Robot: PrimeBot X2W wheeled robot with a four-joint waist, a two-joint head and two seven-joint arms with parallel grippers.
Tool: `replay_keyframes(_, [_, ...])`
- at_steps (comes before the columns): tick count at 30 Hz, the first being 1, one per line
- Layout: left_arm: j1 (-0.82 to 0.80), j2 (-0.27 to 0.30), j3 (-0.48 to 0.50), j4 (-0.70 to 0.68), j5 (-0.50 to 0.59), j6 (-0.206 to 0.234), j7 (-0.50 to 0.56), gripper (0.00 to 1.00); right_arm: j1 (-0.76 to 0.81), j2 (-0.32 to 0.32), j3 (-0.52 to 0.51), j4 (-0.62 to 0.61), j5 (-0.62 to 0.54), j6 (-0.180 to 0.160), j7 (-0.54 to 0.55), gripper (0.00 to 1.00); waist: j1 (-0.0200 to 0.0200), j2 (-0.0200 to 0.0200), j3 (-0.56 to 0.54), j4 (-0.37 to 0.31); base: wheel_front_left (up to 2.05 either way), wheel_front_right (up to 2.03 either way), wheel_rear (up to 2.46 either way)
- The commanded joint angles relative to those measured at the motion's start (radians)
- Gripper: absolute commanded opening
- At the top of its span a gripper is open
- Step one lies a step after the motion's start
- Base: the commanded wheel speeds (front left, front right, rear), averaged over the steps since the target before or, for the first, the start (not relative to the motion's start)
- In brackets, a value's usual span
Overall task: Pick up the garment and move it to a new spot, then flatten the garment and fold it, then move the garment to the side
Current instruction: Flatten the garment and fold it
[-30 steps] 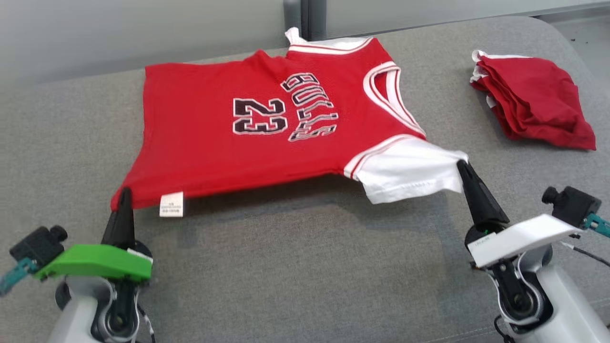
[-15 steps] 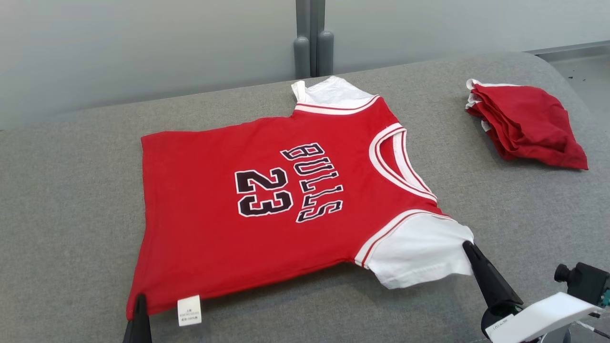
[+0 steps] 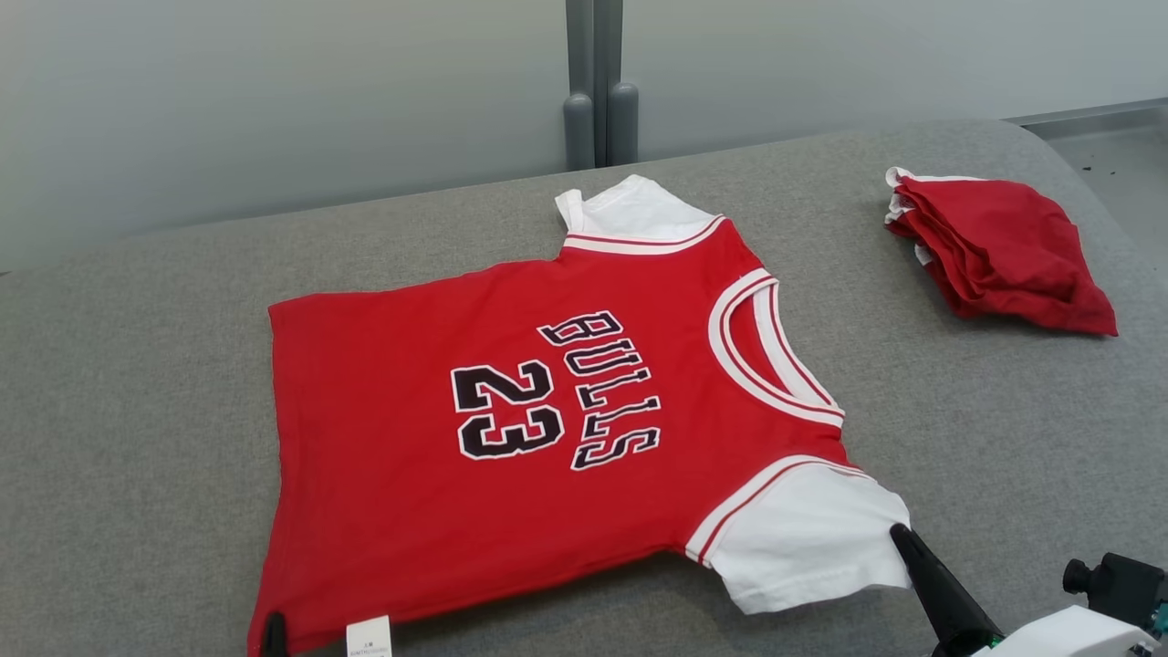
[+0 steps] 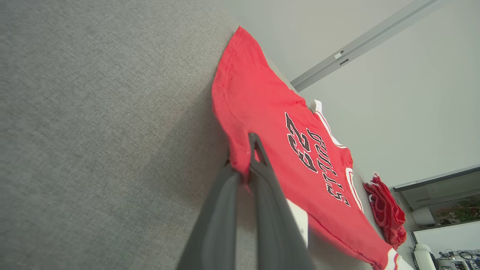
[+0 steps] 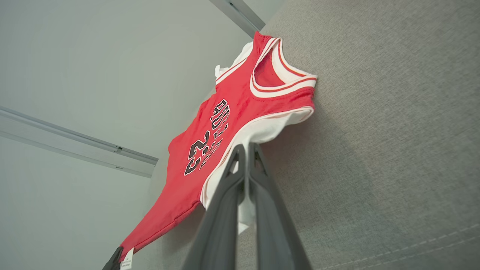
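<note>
Grey woven upholstery (image 3: 137, 411) forms the work surface, backed by a pale wall panel (image 3: 274, 91) with a grey vertical post (image 3: 599, 91) at its centre.

The garment (image 3: 392, 474) lies spread on this surface, front side up, near the middle of the head view. Its hem points toward the robot's left and its neck opening (image 3: 776, 365) toward the right. It is a red jersey with two short white sleeves – the near sleeve (image 3: 803, 538) and the far sleeve (image 3: 634, 210). White-and-red striped trim runs around the neck and both armholes. The chest carries the black, white-outlined lettering "BULLS" above the number "23"; from the head camera both read sideways. A white label (image 3: 369, 636) hangs at the near hem corner. A shadow lies on the upholstery beneath the near edge.

The left gripper (image 4: 252, 150) has its two dark fingers pressed together on the near hem corner, just beside the label, with red cloth pinched between them. The right gripper (image 5: 246, 148) has its fingers closed on the outer edge of the near sleeve – white cloth shows between them.

A folded pile of red cloth (image 3: 999, 251) rests at the far right of the surface, well apart from the garment.
</note>
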Motion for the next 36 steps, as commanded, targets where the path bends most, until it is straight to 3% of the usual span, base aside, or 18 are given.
replay_keyframes(1, [-0.01, 0.0, 0.0, 0.012, -0.004, 0.001, 0.002, 0.0, -0.009, 0.004, -0.001, 0.012, -0.008, 0.001, 0.004, 0.0, 0.0001, -0.0001, -0.005, -0.003, 0.0, 0.0, 0.0])
replay_keyframes(13, [-0.05, -0.007, -0.015, 0.062, -0.009, -0.01, 0.017, 0.0, -0.046, 0.019, 0.008, 0.063, -0.035, 0.001, 0.003, 0.0, 0.0001, -0.0001, -0.014, 0.004, 0.0, 0.0, 0.0])
replay_keyframes(21, [-0.134, -0.026, -0.019, 0.099, -0.073, -0.024, 0.077, 0.0, -0.097, 0.022, -0.026, 0.113, -0.038, 0.001, -0.007, 0.0, 0.0001, -0.0001, -0.024, 0.027, 0.0, 0.0, 0.0])
replay_keyframes(29, [-0.309, -0.056, -0.011, 0.288, -0.099, -0.005, 0.104, 0.0, -0.25, 0.023, -0.06, 0.285, -0.078, 0.001, 0.001, 0.0, 0.0001, -0.0001, -0.046, 0.047, 0.0, 0.0, 0.0])
replay_keyframes(36, [-0.426, -0.075, -0.006, 0.478, -0.108, -0.021, 0.092, 0.0, -0.386, 0.023, -0.073, 0.478, -0.106, 0.001, -0.023, 0.0, 0.0001, -0.0001, -0.053, 0.058, 0.0, 0.0, 0.0])
